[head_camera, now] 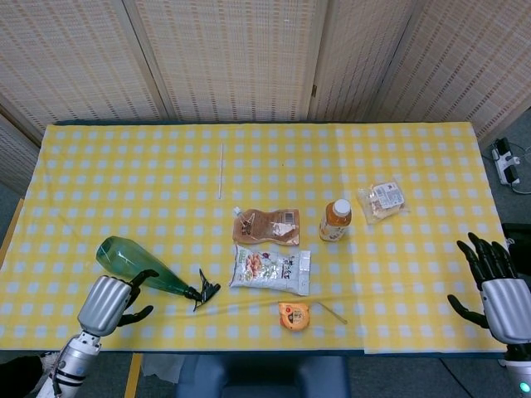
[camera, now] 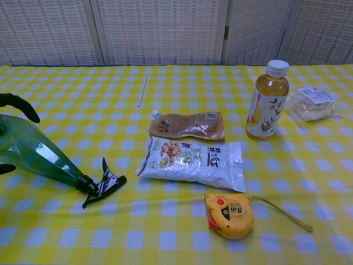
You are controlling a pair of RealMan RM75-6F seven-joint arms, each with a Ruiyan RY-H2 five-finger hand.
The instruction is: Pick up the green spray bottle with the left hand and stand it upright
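Woven screen panels behind, yellow-checked counter [head_camera: 166,166] across the full width. Largest item: green spray bottle [head_camera: 137,264], lying on its side at near left, fat base to the left, black trigger head [camera: 105,185] pointing right toward the snack bags. Not upright yet.

Left hand [head_camera: 112,303] is at the bottle's body from the near side, one finger arched over the top, thumb below. Fingers are still open, not yet around it; bottle looks fully rested on the counter. Right hand [head_camera: 489,278] sits at near right, fingers spread, holding nothing, well apart from everything.

Other stuff, centre: white snack bag [camera: 193,160], brown pouch [camera: 187,126] just behind it, tea bottle [camera: 266,99] standing to the right, wrapped snack [camera: 314,103] far right, orange tape measure [camera: 229,214] nearest, white straw [camera: 142,91] far side.

Step, as I read it: grasp phase, pre-lift. Next needs a firm close on the body, lift, then rotate so the base comes down and the trigger head goes up. Keep the swing off the white bag.
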